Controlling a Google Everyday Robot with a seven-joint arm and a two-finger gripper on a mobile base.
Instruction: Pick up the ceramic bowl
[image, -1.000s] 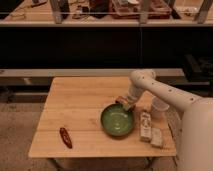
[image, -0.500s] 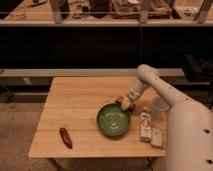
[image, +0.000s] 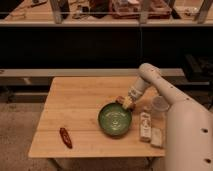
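The ceramic bowl (image: 115, 119) is wide, round and glossy green inside, and sits on the wooden table (image: 75, 102) right of centre. My gripper (image: 125, 101) is at the bowl's far right rim, at the end of the white arm (image: 165, 95) that reaches in from the right. The gripper seems to touch or straddle the rim. The bowl looks slightly raised or tilted toward the left.
A small white cup (image: 159, 104) stands right of the bowl, behind the arm. Two snack packets (image: 145, 126) (image: 157, 137) lie near the table's right front corner. A red-brown item (image: 65, 137) lies at the front left. Shelving and a dark counter stand behind the table.
The bowl is in about the same place, and so is the gripper at its rim. The arm has only turned the gripper a little.
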